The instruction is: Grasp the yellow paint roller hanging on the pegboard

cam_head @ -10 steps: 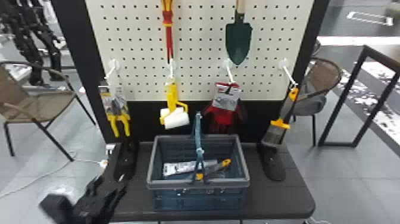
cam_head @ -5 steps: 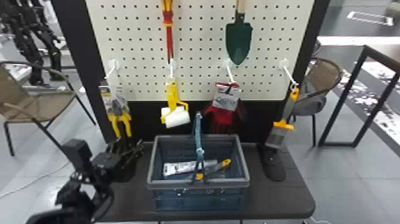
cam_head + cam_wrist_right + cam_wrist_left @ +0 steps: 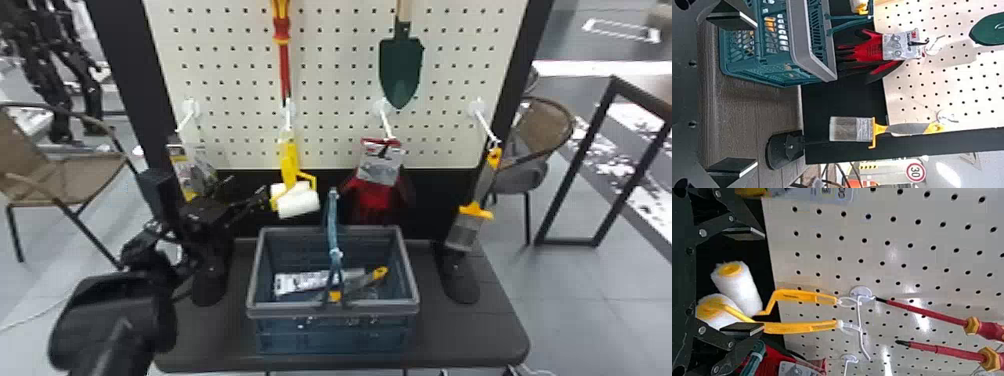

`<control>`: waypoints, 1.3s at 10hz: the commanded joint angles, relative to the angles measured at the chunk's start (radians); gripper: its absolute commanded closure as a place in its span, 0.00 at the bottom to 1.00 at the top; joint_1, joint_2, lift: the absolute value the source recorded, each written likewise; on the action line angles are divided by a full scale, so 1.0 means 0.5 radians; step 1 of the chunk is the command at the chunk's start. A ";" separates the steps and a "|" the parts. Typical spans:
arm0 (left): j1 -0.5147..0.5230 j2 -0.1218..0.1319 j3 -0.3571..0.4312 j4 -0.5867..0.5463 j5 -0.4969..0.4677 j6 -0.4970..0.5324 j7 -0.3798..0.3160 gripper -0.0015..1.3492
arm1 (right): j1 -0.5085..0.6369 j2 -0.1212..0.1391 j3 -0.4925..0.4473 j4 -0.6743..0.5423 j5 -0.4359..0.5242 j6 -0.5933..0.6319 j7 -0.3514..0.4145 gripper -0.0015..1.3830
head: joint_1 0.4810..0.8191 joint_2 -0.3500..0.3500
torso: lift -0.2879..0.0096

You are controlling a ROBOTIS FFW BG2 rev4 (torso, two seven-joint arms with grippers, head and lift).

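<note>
In the head view my left gripper (image 3: 248,189) is just left of the yellow paint roller (image 3: 289,167), which hangs from a pegboard hook with its white sleeve low. The left wrist view has two yellow rollers hanging side by side, one roller (image 3: 805,296) and another roller (image 3: 797,327). Their white sleeves lie beyond my left gripper (image 3: 753,282), whose fingers stand open; one fingertip overlaps the nearer roller's yellow frame, and contact cannot be told. My right gripper (image 3: 745,95) is parked open by the table, nothing between its fingers.
A blue basket (image 3: 332,312) with a raised handle stands on the table (image 3: 465,335) below. Red gloves (image 3: 376,197), a paintbrush (image 3: 475,210) and packaged pliers (image 3: 192,170) hang alongside. Above are a screwdriver (image 3: 283,55) and a green trowel (image 3: 400,70).
My left arm has come up and to the right from the lower left, its gripper now beside the roller and in front of the pliers. The hanging tools have stayed in place.
</note>
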 commanded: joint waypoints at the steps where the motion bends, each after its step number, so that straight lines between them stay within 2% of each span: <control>1: -0.144 0.041 -0.177 0.197 0.137 -0.045 -0.044 0.32 | -0.007 0.000 0.001 0.007 0.000 0.000 0.000 0.06 | 0.20 0.50 | 0.63; 4: -0.304 0.069 -0.435 0.351 0.416 -0.032 -0.133 0.30 | -0.041 0.003 0.022 0.038 0.000 0.000 0.000 0.06 | 0.20 0.50 | 0.63; 6: -0.362 0.084 -0.558 0.381 0.487 -0.005 -0.164 0.29 | -0.041 0.003 0.022 0.047 0.000 0.000 0.000 0.06 | 0.20 0.50 | 0.63; 7: -0.378 0.090 -0.573 0.400 0.493 0.007 -0.185 0.40 | -0.044 0.006 0.022 0.047 0.000 0.000 0.000 0.06 | 0.20 0.50 | 0.63; 8: -0.381 0.099 -0.588 0.400 0.484 0.014 -0.194 0.65 | -0.044 0.003 0.022 0.047 -0.003 0.000 0.000 0.06 | 0.20 0.50 | 0.63; 9: -0.381 0.102 -0.597 0.400 0.465 0.020 -0.191 0.81 | -0.044 0.003 0.022 0.047 -0.003 -0.003 0.000 0.06 | 0.20 0.50 | 0.63; 10: -0.381 0.105 -0.607 0.400 0.459 0.026 -0.188 0.84 | -0.044 0.003 0.022 0.047 -0.003 -0.009 0.000 0.06 | 0.20 0.50 | 0.63; 13: -0.390 0.136 -0.643 0.400 0.456 0.050 -0.185 0.84 | -0.044 -0.006 0.019 0.044 -0.009 -0.012 0.000 0.06 | 0.20 0.50 | 0.63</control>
